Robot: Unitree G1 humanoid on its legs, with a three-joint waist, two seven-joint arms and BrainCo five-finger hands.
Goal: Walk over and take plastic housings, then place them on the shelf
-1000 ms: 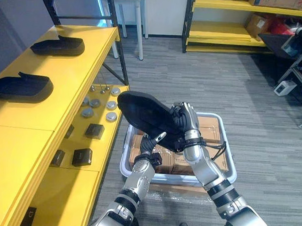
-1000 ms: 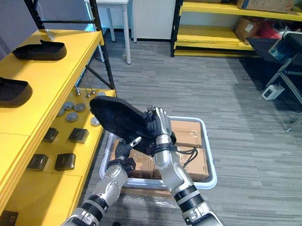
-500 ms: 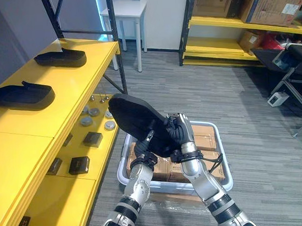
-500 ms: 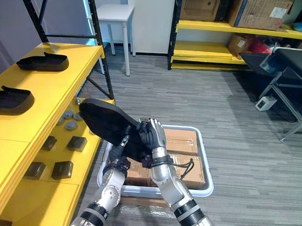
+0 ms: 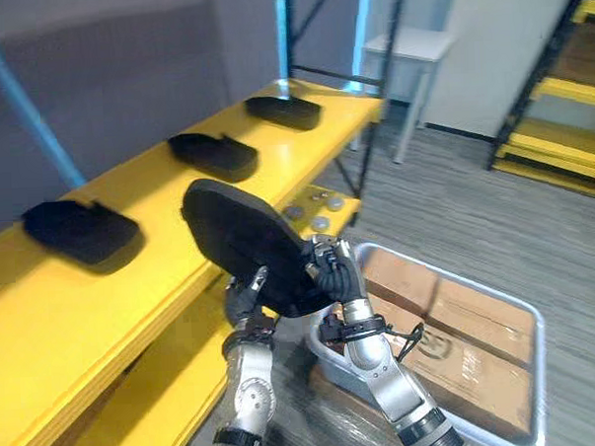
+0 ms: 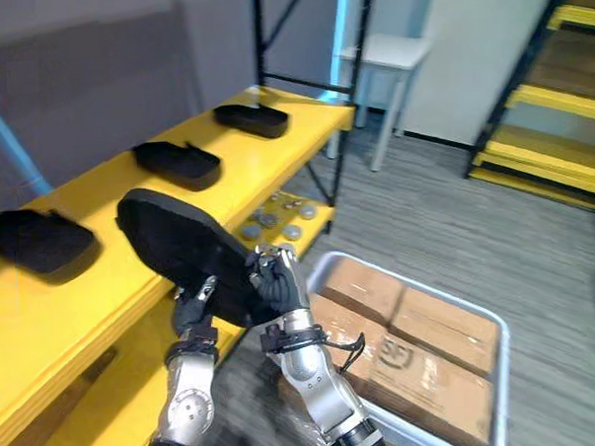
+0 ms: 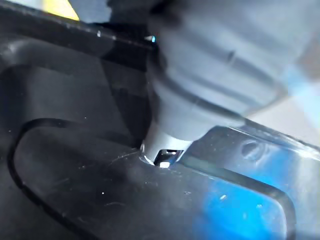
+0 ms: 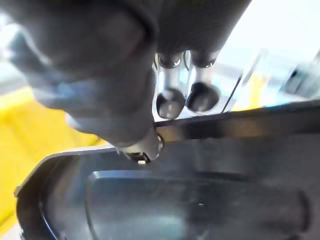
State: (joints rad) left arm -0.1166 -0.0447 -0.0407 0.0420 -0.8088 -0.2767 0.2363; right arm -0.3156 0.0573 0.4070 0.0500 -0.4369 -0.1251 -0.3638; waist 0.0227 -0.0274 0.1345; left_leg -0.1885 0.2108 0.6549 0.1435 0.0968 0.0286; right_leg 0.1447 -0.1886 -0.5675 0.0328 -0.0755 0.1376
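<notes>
I hold a large black plastic housing (image 5: 241, 243) up in front of me, tilted, its upper end toward the yellow shelf (image 5: 133, 289). My left hand (image 5: 243, 296) grips its lower edge from below, thumb on the near face. On its right edge my right hand (image 5: 331, 273) has its fingers curled over the rim. The right wrist view shows fingertips (image 8: 170, 102) hooked over the housing (image 8: 200, 200). The housing (image 7: 75, 175) also shows close up in the left wrist view. Three more black housings (image 5: 81, 229), (image 5: 214, 155), (image 5: 285, 111) lie in a row on the shelf top.
A grey bin (image 5: 524, 317) of cardboard boxes stands on the floor at lower right, under my right arm. Round metal parts (image 5: 312, 208) lie on the lower shelf level. A black upright (image 5: 373, 141) marks the shelf's far end, with a white table (image 5: 408, 48) beyond it.
The camera has turned toward the shelf, which now runs across the left with three housings on it. The bin has slid to the lower right. Both hands still hold the housing.
</notes>
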